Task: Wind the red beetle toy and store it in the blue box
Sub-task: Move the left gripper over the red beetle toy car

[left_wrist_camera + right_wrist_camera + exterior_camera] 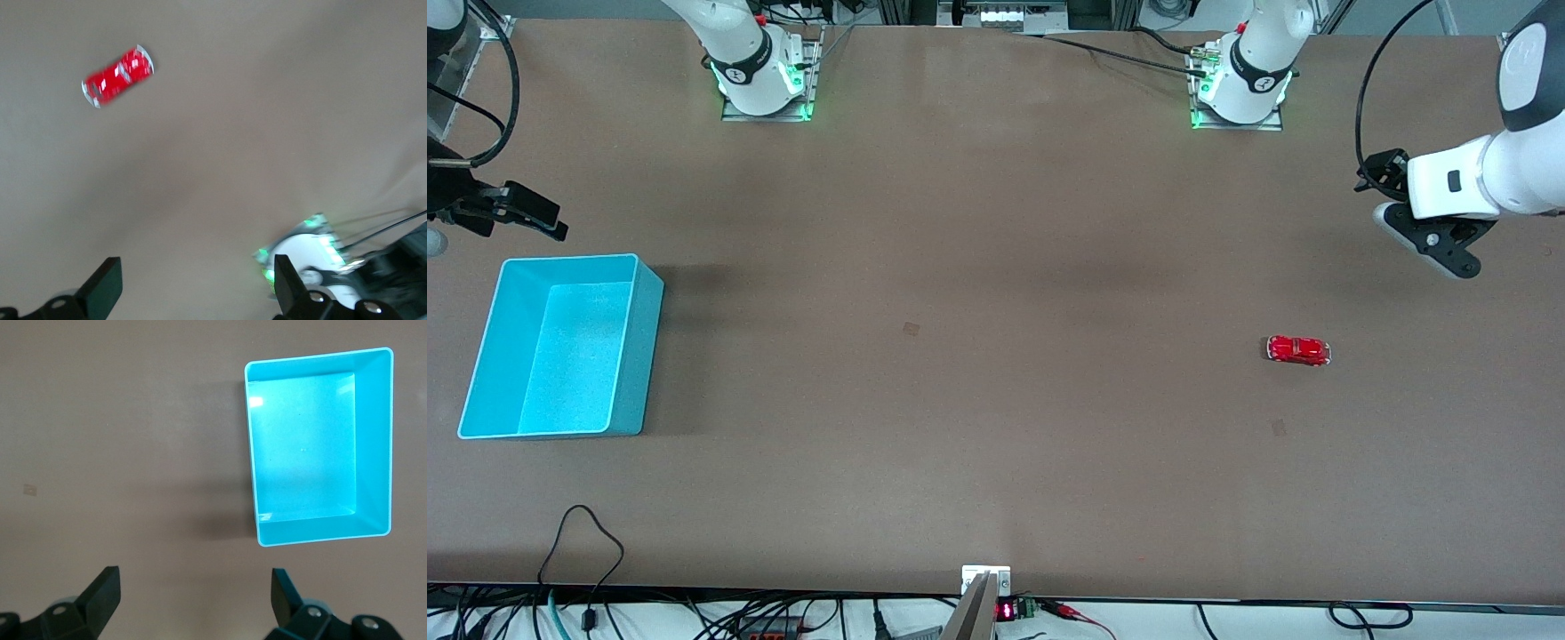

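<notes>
The red beetle toy point(1298, 350) sits alone on the brown bench point(996, 356) toward the left arm's end, well apart from the blue box point(626, 356) at the right arm's end; no readable writing shows on either. The left claw point(1392, 191) hangs spread wide above the bench near the toy. The right claw point(520, 212) hangs spread wide beside the box.

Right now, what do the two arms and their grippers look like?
Both arms are glossy white with dark grey or black joint bands and round white bases lit green. Black cables run to the left arm's base. The left gripper and the right gripper are black; in the wrist views their fingers are dark, wedge-shaped pads.
</notes>
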### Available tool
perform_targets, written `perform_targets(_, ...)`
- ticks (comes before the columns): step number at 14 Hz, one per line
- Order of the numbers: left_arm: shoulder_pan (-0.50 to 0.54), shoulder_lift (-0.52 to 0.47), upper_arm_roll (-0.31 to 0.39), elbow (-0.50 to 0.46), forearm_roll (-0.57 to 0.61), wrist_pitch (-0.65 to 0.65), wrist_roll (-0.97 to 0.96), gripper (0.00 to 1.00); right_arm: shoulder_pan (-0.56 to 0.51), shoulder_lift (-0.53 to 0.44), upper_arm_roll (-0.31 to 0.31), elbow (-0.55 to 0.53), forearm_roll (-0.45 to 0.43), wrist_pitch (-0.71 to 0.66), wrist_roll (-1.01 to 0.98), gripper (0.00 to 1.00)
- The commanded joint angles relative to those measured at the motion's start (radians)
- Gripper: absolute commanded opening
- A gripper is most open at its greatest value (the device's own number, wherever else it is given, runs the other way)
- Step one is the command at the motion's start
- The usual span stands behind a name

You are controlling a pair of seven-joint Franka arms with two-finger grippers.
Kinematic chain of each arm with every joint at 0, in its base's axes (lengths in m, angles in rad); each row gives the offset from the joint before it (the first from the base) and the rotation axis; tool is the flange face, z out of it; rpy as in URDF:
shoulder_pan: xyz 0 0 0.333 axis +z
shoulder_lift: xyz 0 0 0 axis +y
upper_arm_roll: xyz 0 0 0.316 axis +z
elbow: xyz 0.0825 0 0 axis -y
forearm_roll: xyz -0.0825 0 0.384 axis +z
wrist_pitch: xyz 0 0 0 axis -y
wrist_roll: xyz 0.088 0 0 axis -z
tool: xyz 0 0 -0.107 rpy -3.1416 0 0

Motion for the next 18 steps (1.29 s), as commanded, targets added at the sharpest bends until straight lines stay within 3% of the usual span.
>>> perform_targets(1,0.01,-0.03,-0.005,-0.13,0.03,0.183,0.191,1.0,0.002,0.009,0.004,0.021,-0.015,-0.018,0.007,1.0)
perform_targets(4,0.022,0.025,-0.005,-0.238,0.039,0.392,0.274,1.0,0.002,0.009,0.004,0.021,-0.015,-0.018,0.007,1.0)
perform_targets(13,0.042,0.335,-0.002,-0.232,0.065,0.893,0.72,1.0,0.004,0.02,0.004,0.021,-0.015,-0.019,0.007,1.0)
perform_targets(18,0.051,0.388,-0.001,-0.236,0.104,0.923,0.767,1.0,-0.001,0.022,0.004,0.023,-0.015,-0.006,0.01,1.0)
